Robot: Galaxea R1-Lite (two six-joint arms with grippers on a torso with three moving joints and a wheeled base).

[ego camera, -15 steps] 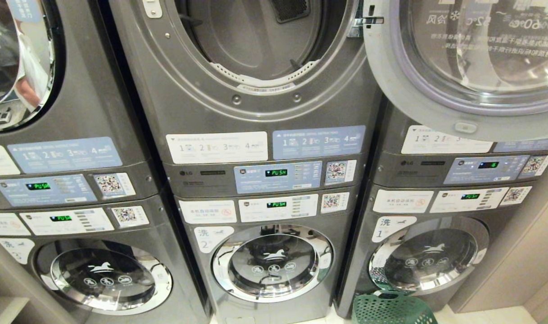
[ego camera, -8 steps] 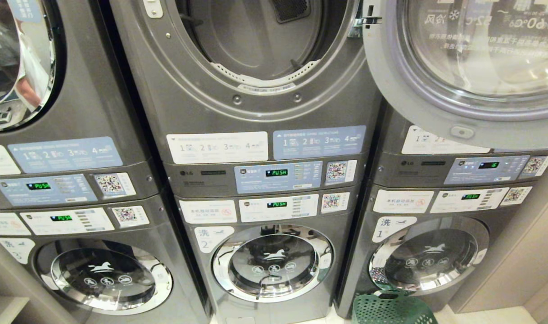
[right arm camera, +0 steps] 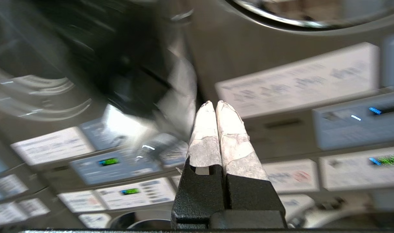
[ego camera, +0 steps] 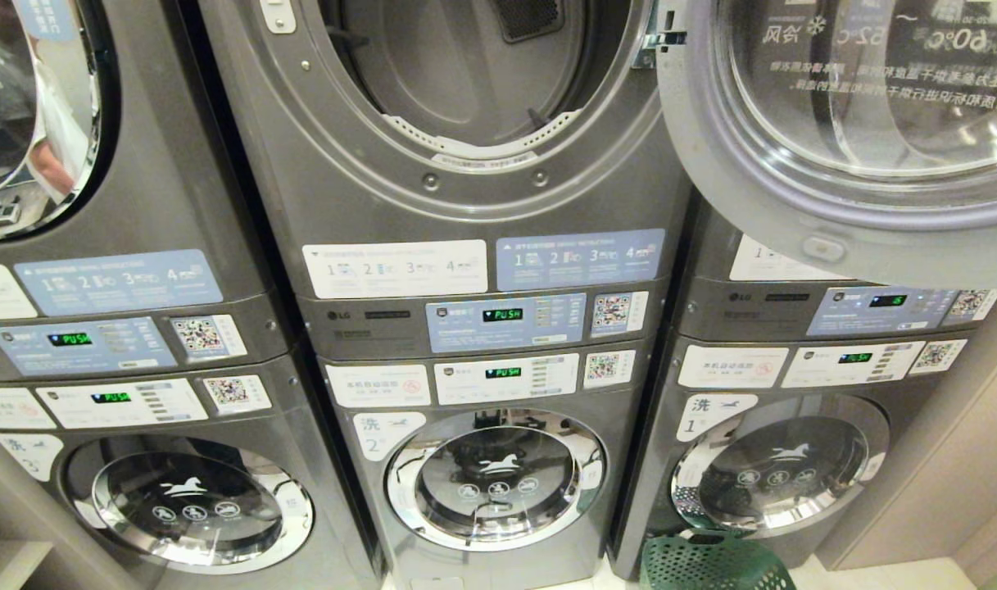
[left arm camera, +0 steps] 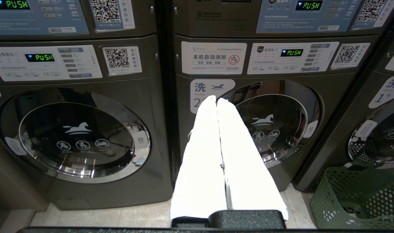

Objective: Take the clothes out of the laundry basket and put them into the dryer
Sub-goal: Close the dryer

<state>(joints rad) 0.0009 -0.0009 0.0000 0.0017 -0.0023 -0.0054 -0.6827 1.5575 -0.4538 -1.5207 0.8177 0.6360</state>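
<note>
1. Since the earlier frames, the open dryer door (ego camera: 842,131) at the upper right of the head view has swung further, its lower rim now lower and covering more of the label strip on the machine beneath it.
2. The laundry basket (ego camera: 711,564) is dark green plastic with round holes all over its sides and a cut-out handle in the rim. It stands on the pale floor (left arm camera: 119,216) in front of the lower right-hand washer (ego camera: 781,463), close to its round door.
3. What lies inside the basket cannot be made out; only its perforated wall and dark interior show.
4. The middle dryer (ego camera: 473,74) stands with its round mouth uncovered, and the grey drum visible through it holds no clothes.
5. The left end effector (left arm camera: 216,100) has its white fingers pressed together, holding nothing, pointing at the lower middle washer (left arm camera: 264,129).
6. The right end effector (right arm camera: 215,104) is likewise closed on nothing, its taped fingers touching, aimed at blurred machine panels.
</note>
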